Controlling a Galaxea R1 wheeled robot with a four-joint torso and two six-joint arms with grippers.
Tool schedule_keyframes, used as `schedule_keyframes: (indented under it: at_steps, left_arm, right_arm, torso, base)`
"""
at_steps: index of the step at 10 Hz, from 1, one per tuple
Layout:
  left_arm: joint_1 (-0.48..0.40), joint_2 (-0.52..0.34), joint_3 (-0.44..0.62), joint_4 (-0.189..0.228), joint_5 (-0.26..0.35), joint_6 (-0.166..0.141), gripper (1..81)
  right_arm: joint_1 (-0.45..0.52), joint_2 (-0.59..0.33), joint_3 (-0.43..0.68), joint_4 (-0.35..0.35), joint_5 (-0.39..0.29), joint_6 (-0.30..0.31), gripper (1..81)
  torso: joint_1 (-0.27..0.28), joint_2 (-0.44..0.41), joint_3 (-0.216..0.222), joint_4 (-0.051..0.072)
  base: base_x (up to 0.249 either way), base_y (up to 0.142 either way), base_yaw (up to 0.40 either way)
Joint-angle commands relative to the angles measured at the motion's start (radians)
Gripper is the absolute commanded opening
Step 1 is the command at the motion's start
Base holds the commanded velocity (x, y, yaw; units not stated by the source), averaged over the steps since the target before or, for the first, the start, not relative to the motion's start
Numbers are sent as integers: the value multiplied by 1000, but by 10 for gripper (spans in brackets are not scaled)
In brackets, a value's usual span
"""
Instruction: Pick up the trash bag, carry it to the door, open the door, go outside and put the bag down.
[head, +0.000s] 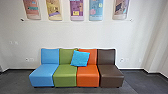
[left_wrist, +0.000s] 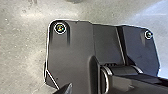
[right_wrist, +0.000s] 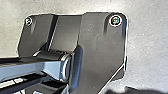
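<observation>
In the left wrist view my own dark base plate and the jointed bar lie over a grey speckled floor. A dark pointed piece pokes in at that picture's bottom edge; whether it belongs to my left gripper I cannot tell. The right wrist view has the same plate and bar above pale floor, with a dark ragged shape at the bottom edge that I cannot make out. How either gripper stands is unclear.
Ahead in the head view, a row of blue, green, orange and brown seats stands against a white wall. A bright blue cushion leans on the backrests. Several colourful panels hang above. Dark floor lies in front.
</observation>
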Motion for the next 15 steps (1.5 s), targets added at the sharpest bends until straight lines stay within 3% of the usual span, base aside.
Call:
schedule_keyframes:
  at_steps: [1,10,15]
  left_arm:
    - [-61,-5,-2,-5,57,-2,811]
    - [-61,-7,-2,-5,57,-2,811]
    - [-53,-16,1,-2,56,-2,811]
  right_arm:
    - [43,-13,-2,1,-53,-4,811]
    - [44,-10,-2,0,-55,-4,811]
    - [40,-18,38,-4,-63,-9,811]
  torso:
    - [0,0,0,0]
    - [0,0,0,0]
    - [1,1,0,0]
  base:
    - [136,0,0]
    - [134,0,0]
    - [17,0,0]
